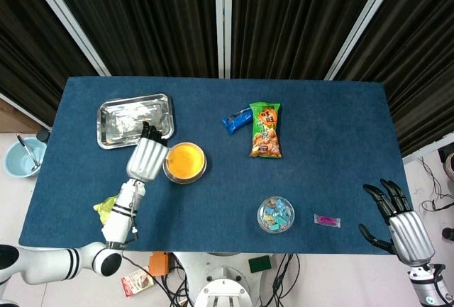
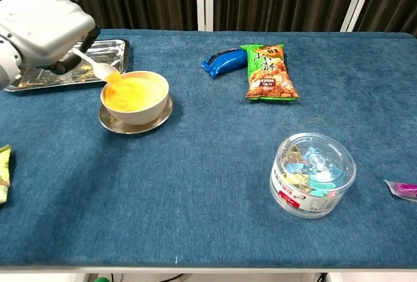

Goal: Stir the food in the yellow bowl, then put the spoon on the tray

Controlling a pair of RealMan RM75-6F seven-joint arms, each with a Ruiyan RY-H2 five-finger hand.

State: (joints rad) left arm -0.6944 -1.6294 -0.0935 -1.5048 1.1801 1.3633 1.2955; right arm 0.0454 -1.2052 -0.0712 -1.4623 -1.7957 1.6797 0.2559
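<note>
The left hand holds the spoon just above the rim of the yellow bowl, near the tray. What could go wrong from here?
1. The spoon in the left hand carries yellow food; it may drip on the blue tablecloth before it reaches the tray.
2. The spoon tip hangs close to the rim of the yellow bowl; a low sideways move might knock or tip the bowl.

The left hand is raised, fingers curled around a spoon; the right hand is held higher with fingers apparently spread, holding nothing
</note>
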